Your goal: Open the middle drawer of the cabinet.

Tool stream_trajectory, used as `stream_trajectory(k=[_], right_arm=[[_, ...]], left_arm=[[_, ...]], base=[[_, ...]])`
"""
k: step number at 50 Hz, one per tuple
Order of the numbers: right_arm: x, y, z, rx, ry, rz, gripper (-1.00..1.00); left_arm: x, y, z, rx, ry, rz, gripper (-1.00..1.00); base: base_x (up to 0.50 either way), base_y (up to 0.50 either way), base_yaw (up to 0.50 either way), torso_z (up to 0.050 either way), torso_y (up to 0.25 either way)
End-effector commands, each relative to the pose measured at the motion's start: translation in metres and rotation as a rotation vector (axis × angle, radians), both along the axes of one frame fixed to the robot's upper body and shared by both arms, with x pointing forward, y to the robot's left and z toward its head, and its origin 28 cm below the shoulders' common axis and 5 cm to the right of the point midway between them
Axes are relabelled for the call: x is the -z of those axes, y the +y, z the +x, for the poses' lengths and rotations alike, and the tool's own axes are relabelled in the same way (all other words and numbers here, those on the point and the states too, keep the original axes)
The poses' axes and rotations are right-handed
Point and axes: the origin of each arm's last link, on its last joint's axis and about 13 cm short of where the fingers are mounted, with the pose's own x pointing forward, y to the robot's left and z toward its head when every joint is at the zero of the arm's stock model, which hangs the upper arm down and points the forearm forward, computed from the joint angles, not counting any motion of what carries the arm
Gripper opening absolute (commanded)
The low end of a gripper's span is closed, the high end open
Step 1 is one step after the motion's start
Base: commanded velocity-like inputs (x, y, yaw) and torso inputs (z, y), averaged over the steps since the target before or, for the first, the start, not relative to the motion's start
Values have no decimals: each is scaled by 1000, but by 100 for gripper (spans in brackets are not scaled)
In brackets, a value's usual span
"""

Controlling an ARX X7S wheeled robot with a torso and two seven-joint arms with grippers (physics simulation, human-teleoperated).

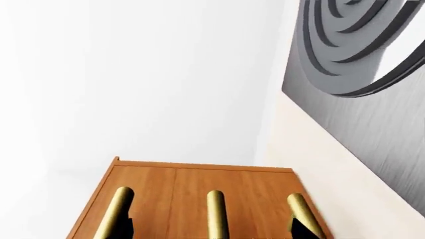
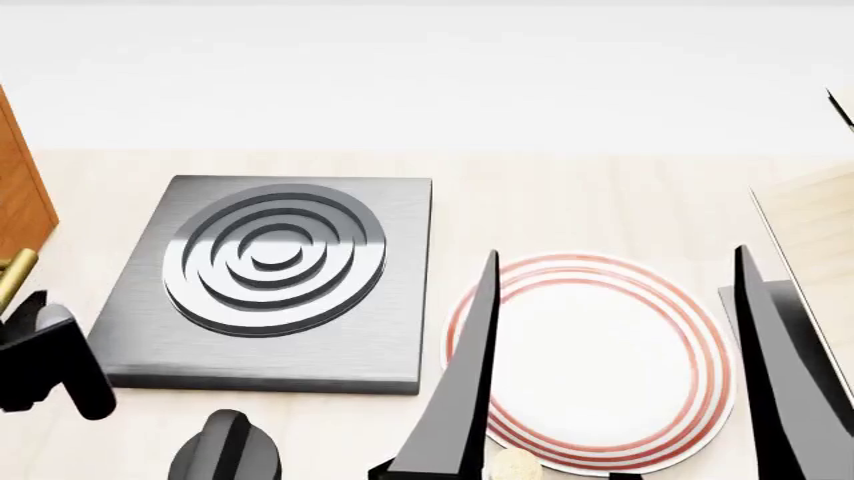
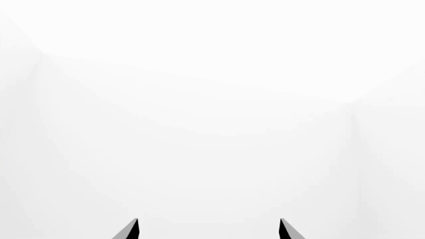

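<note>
In the left wrist view the cabinet fills the lower part, orange-brown wood with three brass bar handles side by side. The middle drawer carries the centre handle. My left gripper is open, its dark fingers to either side of that centre handle, close to the front. In the head view the cabinet shows only at the left edge, with my left gripper beside a brass handle. My right gripper is open, holds nothing and faces a white wall.
A grey stove plate with raised rings lies on the counter right of the cabinet. A white plate with red rings sits under my right gripper's fingers. A pale wood box stands at the right edge.
</note>
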Motion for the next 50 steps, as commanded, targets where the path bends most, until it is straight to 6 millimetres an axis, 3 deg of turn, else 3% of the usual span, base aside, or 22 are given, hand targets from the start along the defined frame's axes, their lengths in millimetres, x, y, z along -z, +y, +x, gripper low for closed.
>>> stream_trajectory(k=[1, 50], right_arm=[[-1, -2, 1, 12, -1, -3, 100], [-1, -3, 1, 19, 5, -4, 100]], left_arm=[[2, -6, 3, 24, 27, 24, 100], [17, 6, 5, -60, 73, 27, 100]], base=[[0, 0, 0, 0, 0], [0, 0, 0, 0, 0]])
